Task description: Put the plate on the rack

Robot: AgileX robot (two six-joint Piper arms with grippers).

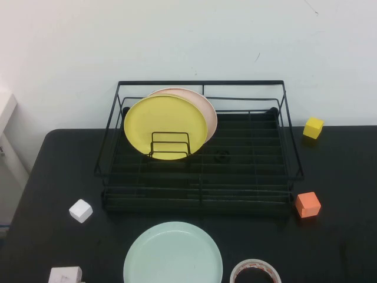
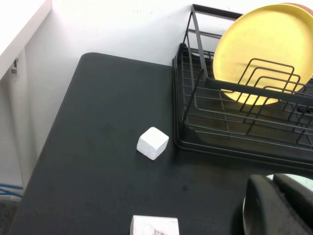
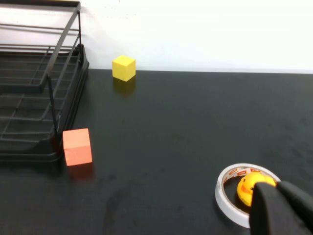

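High view: the round pale mint-green plate lies flat before the black wire rack; no gripper is seen.

Left wrist view: the left gripper hangs beside its rim, state untellable.

Right wrist view: the right gripper hovers by a tape roll, state untellable.

The rim should be pinched and the plate stood upright.

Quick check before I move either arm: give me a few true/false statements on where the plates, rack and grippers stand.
1. The round pale mint-green plate lies flat on the black table. True.
2. The black wire rack holds no plates. False: a yellow plate and a pink plate stand in it.
3. The orange cube sits inside the rack. False: it is outside, by a corner.
4. The left gripper and right gripper hold nothing. True.
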